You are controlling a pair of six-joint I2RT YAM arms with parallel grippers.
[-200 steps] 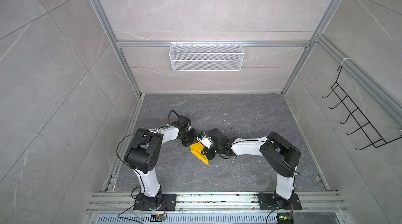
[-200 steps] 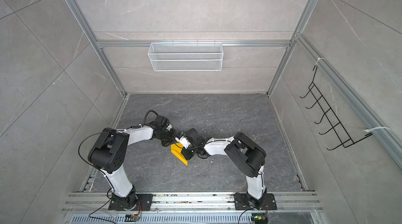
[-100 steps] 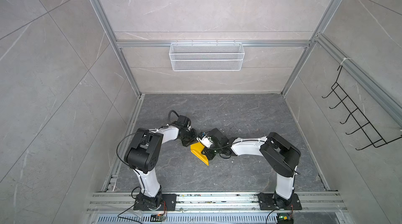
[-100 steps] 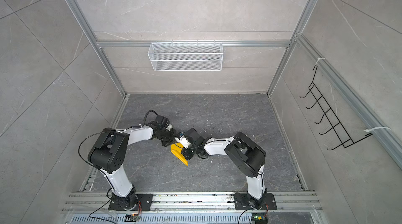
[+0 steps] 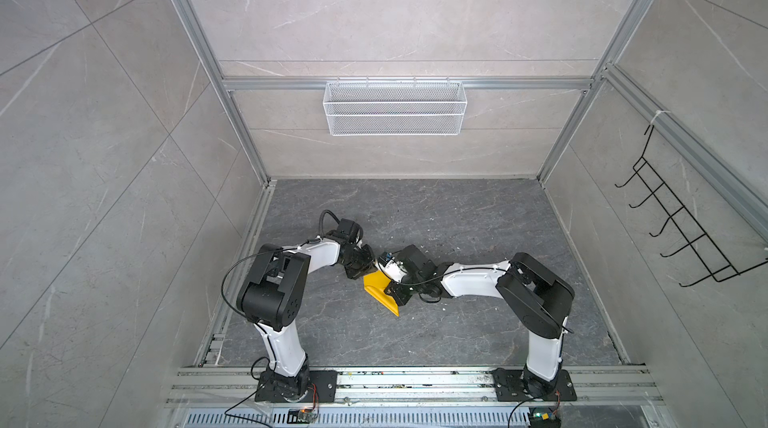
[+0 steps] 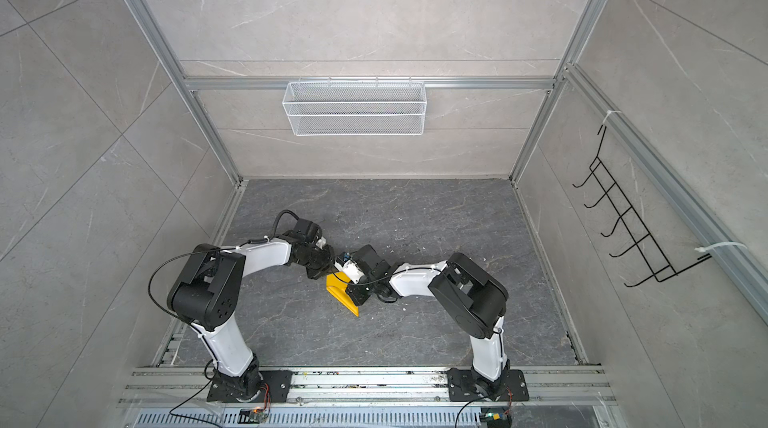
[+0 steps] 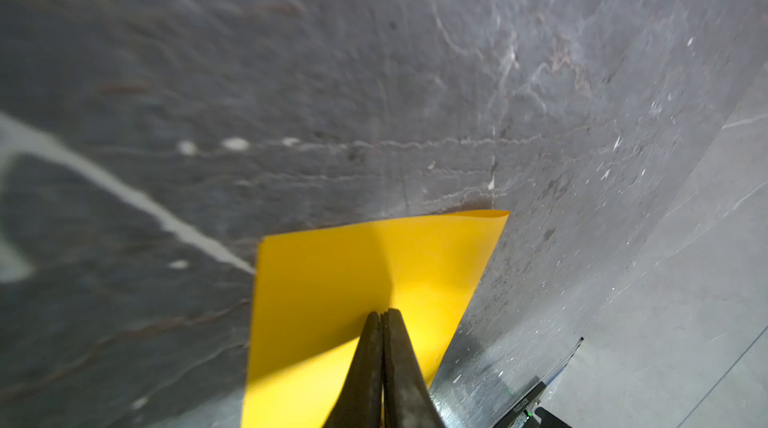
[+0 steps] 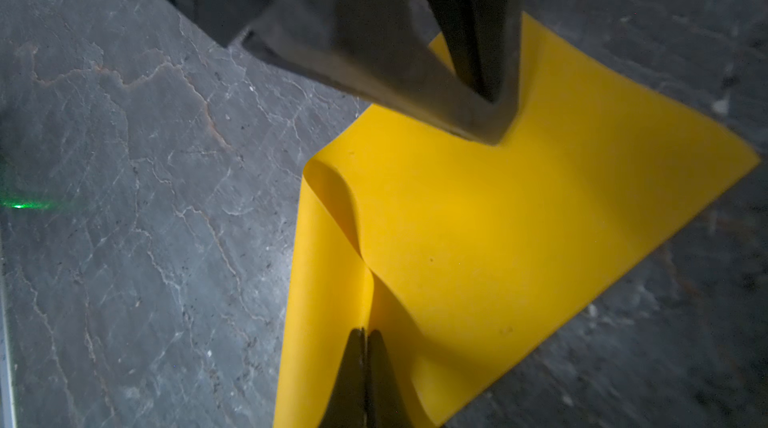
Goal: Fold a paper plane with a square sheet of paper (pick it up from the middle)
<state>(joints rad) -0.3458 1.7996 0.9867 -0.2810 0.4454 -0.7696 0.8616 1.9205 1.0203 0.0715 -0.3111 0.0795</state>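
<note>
1. Near the middle of the dark grey marbled floor (image 5: pixel 478 218) in both top views: the square sheet of paper (image 5: pixel 379 293), bright yellow, plain, bent up into a wedge instead of lying flat
2. At the wedge's far end, the left gripper (image 5: pixel 365 277); along its right side, the right gripper (image 5: pixel 395 297); both low over the floor, the two wrists just beside each other
3. From the left wrist: dark fingers (image 7: pixel 362 372) pressed fully together with no gap, tips set on the yellow surface, a soft edge of shadow running out from them, so closed with no paper pinched
4. From the right wrist: fingers (image 8: pixel 352 384) likewise clamped tight, a narrow flap and a broad face of the sheet meeting in a fold ending right between the tips, so nipped there
5. In that same view, tip of the left gripper down on the far part of the broad face, paper smooth around it
6. Extent of contact between sheet and floor: impossible to tell
7. High on the back wall, a white wire basket (image 5: pixel 395 114); on the right wall, a black hook rack (image 5: pixel 685 234); both well apart from the paper
</note>
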